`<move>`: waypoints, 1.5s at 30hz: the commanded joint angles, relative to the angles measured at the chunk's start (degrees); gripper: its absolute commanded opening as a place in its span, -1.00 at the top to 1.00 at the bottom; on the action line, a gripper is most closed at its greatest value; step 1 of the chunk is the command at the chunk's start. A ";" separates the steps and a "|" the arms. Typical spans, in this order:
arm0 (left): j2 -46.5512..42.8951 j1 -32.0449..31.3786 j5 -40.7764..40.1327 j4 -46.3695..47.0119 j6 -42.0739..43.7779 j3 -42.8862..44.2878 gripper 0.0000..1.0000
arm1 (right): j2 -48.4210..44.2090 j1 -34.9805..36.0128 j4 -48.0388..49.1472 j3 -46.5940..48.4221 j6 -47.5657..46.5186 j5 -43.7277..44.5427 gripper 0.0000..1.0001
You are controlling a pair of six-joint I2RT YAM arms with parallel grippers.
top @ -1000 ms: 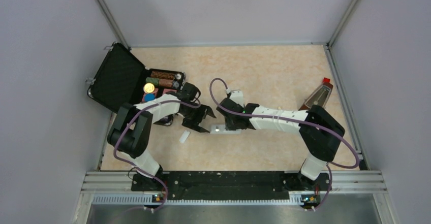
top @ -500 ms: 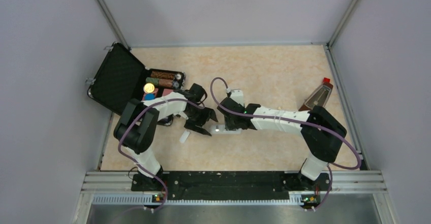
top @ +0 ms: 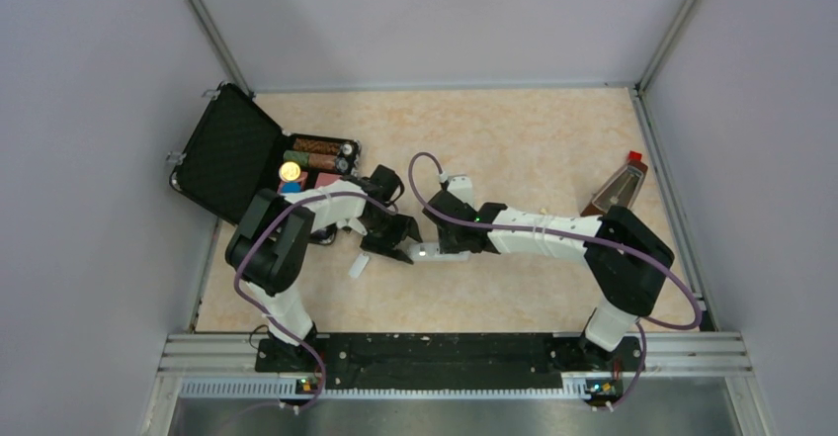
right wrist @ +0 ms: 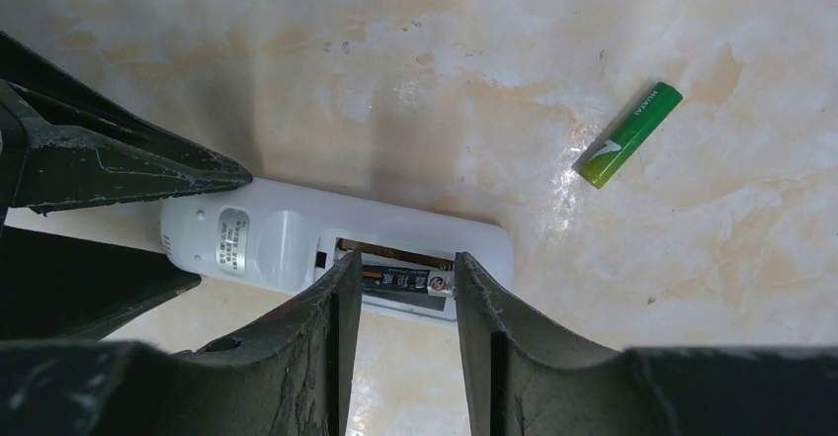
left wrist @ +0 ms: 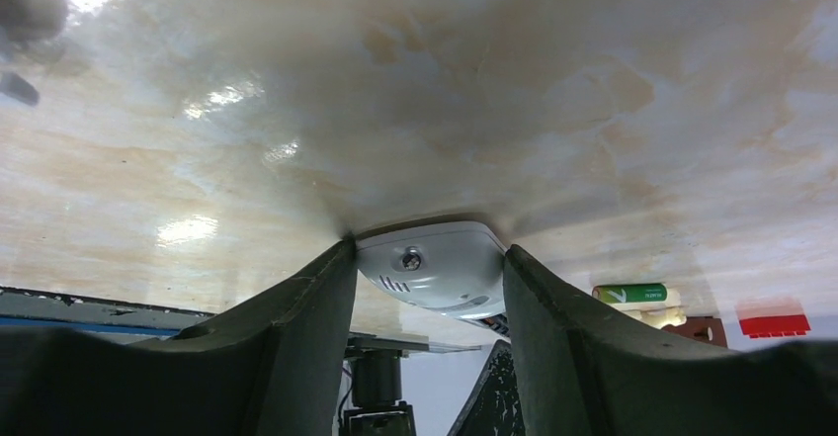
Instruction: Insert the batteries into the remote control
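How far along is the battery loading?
Done: the white oblong plastic remote control lies opened. In hand: the left tool clamps its end; the right tool straddles a dark slim battery at the compartment. Left: the green slim battery lies loose on the table; the small white cover is off.

Overhead plus two close wrist views, all on remote control (right wrist: 287, 233)

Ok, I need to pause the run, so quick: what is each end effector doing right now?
Left end effector: closed on the end of the remote.
Right end effector: astride the dark battery in the remote; grip cannot be told.
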 commanded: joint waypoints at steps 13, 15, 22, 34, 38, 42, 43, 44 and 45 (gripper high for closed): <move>-0.37 -0.45 1.20 2.64 -3.02 -2.49 -0.11 | -1.75 -0.46 -2.11 0.13 0.95 0.72 0.21; -0.38 -0.45 1.35 3.04 -3.23 -2.60 -0.11 | -1.86 -0.43 -2.75 0.11 1.22 0.75 0.21; -0.49 -0.56 1.54 4.54 -4.22 -3.27 -0.04 | -1.64 -0.01 -2.96 -0.10 2.22 -0.74 0.27; -1.33 -0.62 2.47 8.89 -7.00 -5.51 0.06 | -2.34 0.93 -4.16 0.00 4.88 -3.02 0.48; -1.30 -0.60 2.89 10.22 -7.50 -6.26 0.07 | -2.35 1.37 -4.10 -0.01 5.70 -4.23 0.52; -1.35 -0.67 3.37 11.40 -7.82 -6.79 0.09 | -2.01 1.42 -3.14 -0.71 6.25 -4.99 0.55; -1.24 -0.67 3.48 11.40 -7.76 -6.80 0.09 | -1.90 1.45 -2.73 -0.90 6.19 -5.01 0.56; -1.22 -0.73 3.44 11.50 -7.68 -6.82 0.09 | -1.66 1.45 -2.43 -0.98 6.14 -5.10 0.57; -1.08 -0.71 3.58 11.57 -7.61 -6.82 0.09 | -1.31 1.45 -2.16 -0.98 6.17 -5.21 0.60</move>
